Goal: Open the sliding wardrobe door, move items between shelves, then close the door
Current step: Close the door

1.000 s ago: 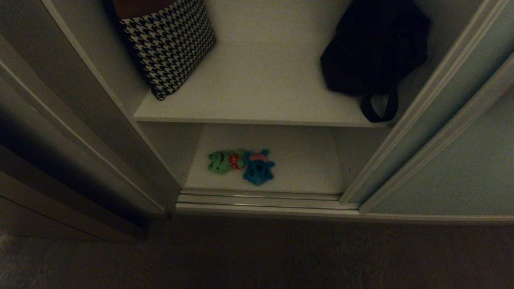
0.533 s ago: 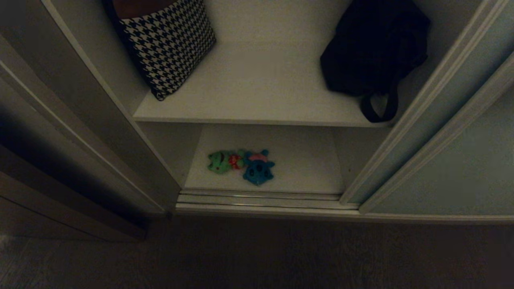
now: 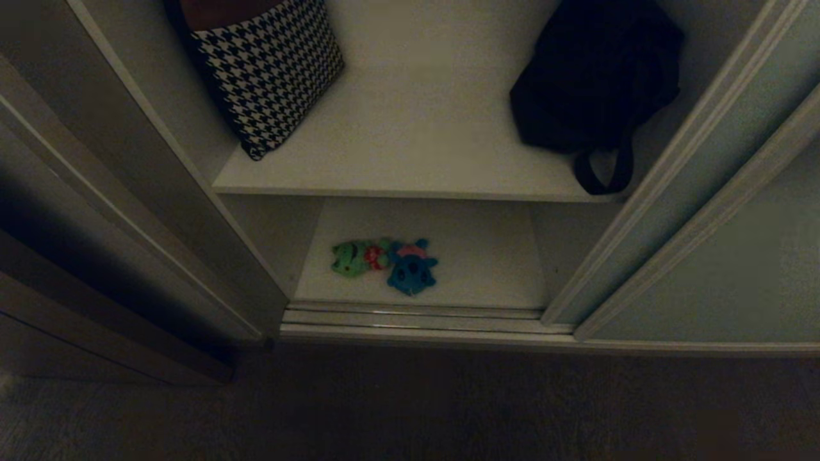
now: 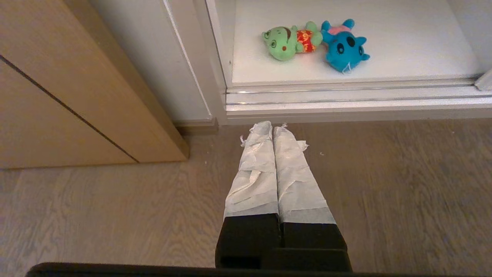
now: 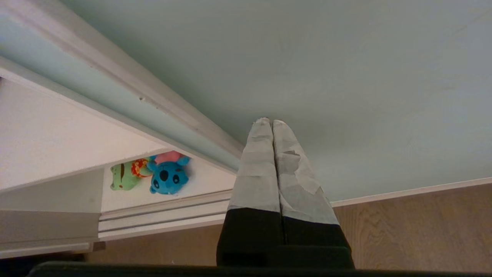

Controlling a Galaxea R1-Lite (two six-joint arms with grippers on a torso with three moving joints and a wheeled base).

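Note:
The pale grey-green sliding wardrobe door [image 3: 717, 256] stands slid to the right, so the wardrobe is open. On the lower shelf [image 3: 487, 256] the green plush toy [image 3: 351, 257] and the blue plush toy [image 3: 411, 267] lie side by side. The upper shelf [image 3: 410, 141] holds other things. Neither arm shows in the head view. My left gripper [image 4: 272, 125] is shut and empty above the floor, short of the door track. My right gripper [image 5: 270, 121] is shut and empty, its tips close before the door panel [image 5: 326, 69]; the blue toy [image 5: 168, 175] and the green toy [image 5: 125, 176] lie beyond.
A houndstooth cushion [image 3: 269, 70] leans at the upper shelf's left, and a black strapped bag [image 3: 596, 83] sits at its right with a strap over the edge. The metal door track [image 3: 416, 320] runs along the wardrobe's foot. A wooden panel [image 4: 57, 96] stands to the left.

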